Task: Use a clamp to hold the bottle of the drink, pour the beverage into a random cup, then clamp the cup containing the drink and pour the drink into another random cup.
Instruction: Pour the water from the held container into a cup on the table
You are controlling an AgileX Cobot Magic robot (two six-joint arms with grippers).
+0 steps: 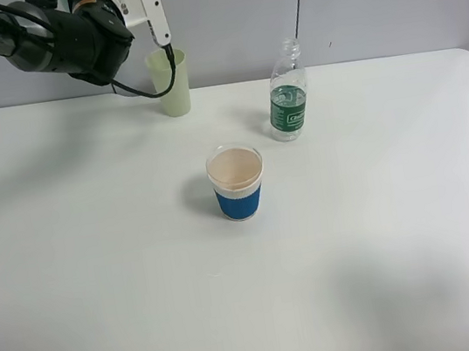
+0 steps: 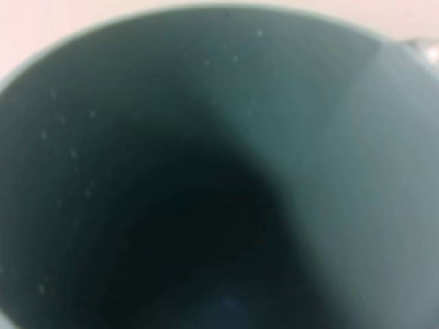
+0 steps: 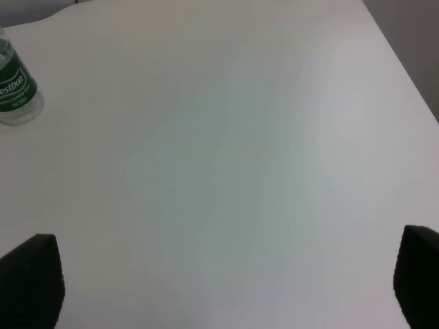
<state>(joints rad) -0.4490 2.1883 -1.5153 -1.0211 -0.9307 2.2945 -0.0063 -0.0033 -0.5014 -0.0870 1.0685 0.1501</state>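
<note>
Three containers on the table (image 1: 102,292)

We see the sleeved paper cup (image 1: 237,183) nearest the front, the bottle (image 1: 287,93) behind it to the right, and another tumbler (image 1: 171,83) behind it to the left, under the left arm; all stand well apart.

Clear plastic bottle (image 1: 287,92) on a smooth matt white table (image 1: 99,275).

My high camera looked down over the whole table (image 1: 102,292); my left wrist view sat pressed into a dark cup (image 2: 219,178) — my right wrist view, low, shared the bottle (image 3: 15,89).
</note>
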